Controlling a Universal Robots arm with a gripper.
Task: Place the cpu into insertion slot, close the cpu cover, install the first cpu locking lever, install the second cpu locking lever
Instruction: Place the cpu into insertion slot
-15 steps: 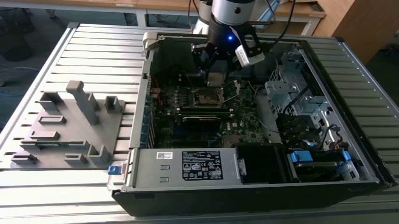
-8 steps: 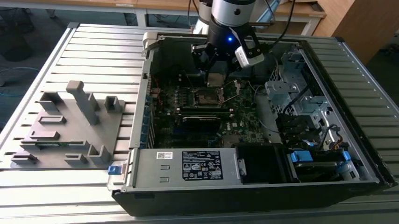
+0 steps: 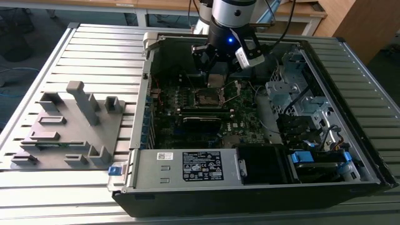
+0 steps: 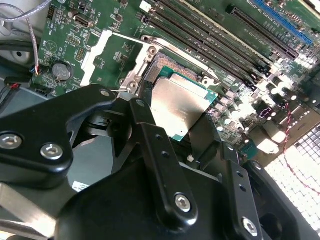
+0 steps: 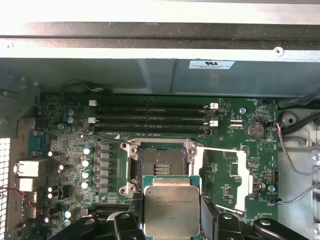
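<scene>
- Nothing is finished yet: the insertion slot lies empty with its contacts bare, and the cpu cover is swung open beside it
- The jaws are clamped on two opposite edges of the cpu, which hangs above the motherboard, near the slot, seemingly not squarely over it
- Seating, cover and both levers are left to do
- The cpu is a flat square with a silvery-grey face and green rim
</scene>
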